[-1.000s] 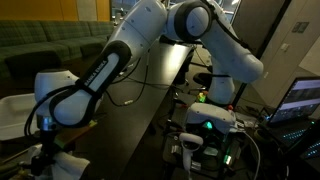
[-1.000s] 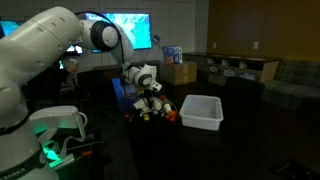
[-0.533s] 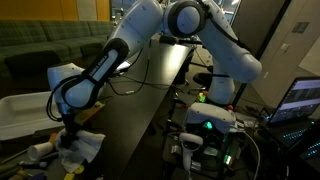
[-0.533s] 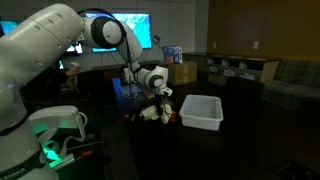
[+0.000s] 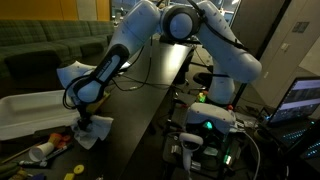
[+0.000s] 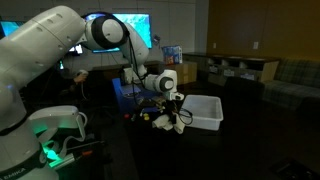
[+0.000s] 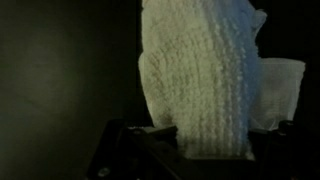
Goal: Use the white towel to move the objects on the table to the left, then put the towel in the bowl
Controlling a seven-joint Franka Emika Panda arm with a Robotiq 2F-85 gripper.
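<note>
My gripper [image 5: 84,118] is shut on the white towel [image 5: 95,130], which hangs from it just above the dark table. In the wrist view the towel [image 7: 200,70] fills the space between the fingers [image 7: 125,140]. The white rectangular bowl [image 5: 25,112] lies to the right of the gripper; in an exterior view the bowl [image 6: 203,111] is just right of the towel [image 6: 164,121]. Small objects [image 5: 45,150], among them a white cup and orange and yellow pieces, lie on the table near the towel.
The robot's base and a green-lit control box [image 5: 208,125] stand to the right. A laptop [image 5: 300,100] is at the far right. A sofa [image 5: 40,45] runs behind the table. A green-lit unit [image 6: 50,135] stands in front.
The gripper has swung with the towel across the table toward the bowl, sinking a little. The towel now hangs next to the bowl's near wall.
</note>
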